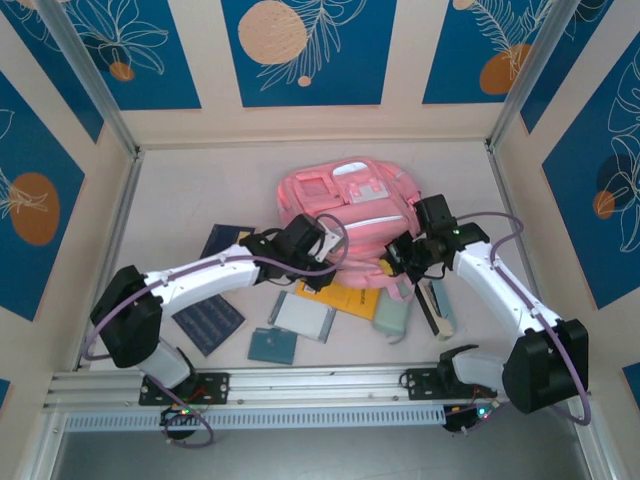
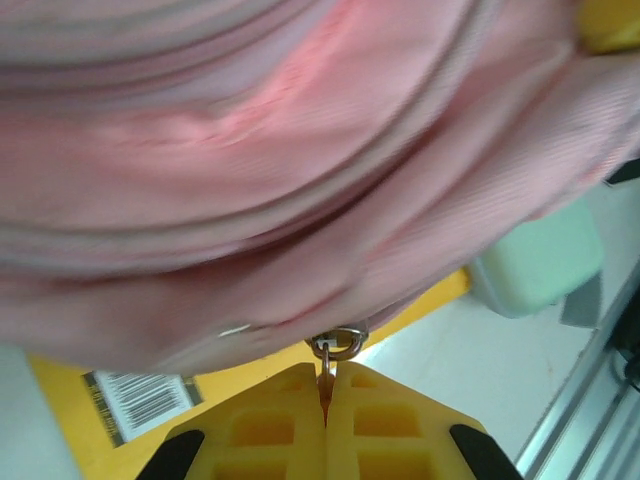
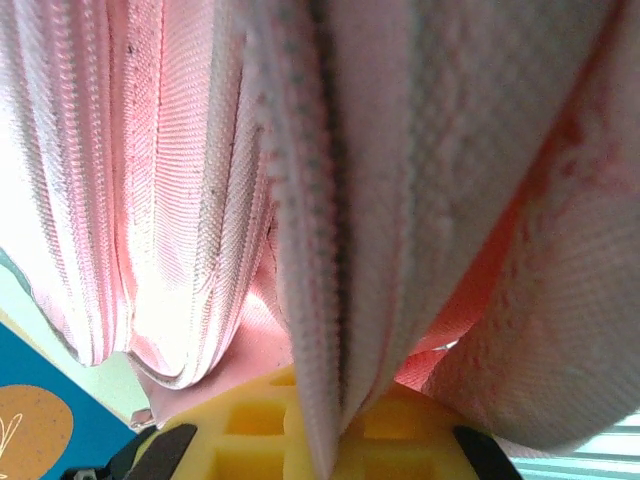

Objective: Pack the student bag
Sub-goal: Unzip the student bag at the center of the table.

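Pinching the brownish zip pull tab below its metal ring, the left jaws are pressed together at the near edge of the large soft pink fabric student bag, which lies on the pale table. A pink zip-edged fold at the bag's near right corner is clamped by the right jaws. The fold should be held taut while the tab is drawn along the zip line.

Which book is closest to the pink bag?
The yellow book, at the student bag's near edge. The dark blue books, grey notebook and teal book lie farther off.
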### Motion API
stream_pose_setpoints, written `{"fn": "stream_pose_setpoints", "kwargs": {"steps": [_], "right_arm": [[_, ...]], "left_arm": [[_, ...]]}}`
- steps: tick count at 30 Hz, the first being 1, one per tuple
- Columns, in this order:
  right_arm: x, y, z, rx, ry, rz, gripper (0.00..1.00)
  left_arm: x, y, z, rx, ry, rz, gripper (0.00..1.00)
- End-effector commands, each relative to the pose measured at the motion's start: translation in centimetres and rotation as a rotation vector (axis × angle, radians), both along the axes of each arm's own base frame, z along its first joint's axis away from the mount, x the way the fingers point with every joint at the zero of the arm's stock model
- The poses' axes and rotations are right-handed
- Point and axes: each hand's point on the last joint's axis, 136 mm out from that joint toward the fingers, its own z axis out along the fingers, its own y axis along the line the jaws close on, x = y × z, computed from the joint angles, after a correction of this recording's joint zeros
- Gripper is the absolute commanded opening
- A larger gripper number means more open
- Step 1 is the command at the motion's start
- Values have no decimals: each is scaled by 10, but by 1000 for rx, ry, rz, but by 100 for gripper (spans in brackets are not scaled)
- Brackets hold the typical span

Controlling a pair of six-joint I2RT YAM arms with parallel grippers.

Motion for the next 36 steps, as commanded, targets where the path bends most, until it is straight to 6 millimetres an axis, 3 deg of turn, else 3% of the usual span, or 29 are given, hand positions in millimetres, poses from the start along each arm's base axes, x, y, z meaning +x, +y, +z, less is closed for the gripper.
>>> {"fn": "stream_pose_setpoints", "kwargs": {"steps": [1, 8, 20, 32, 36], "right_arm": [[11, -17, 15, -46, -74, -19, 0], [17, -27, 26, -34, -105, -28, 0], [16, -26, 36, -6, -151, -1, 0], [11, -25, 31, -10, -193, 52, 0], [15, -20, 37, -8, -229, 80, 0]], "left_arm": [[4, 20, -1, 17, 1, 43, 0], [20, 39, -9, 5, 31, 116, 0], [73, 56, -25, 16, 51, 275, 0], [129, 86, -25, 6, 42, 416, 0], [139, 88, -21, -23, 56, 427, 7]]}}
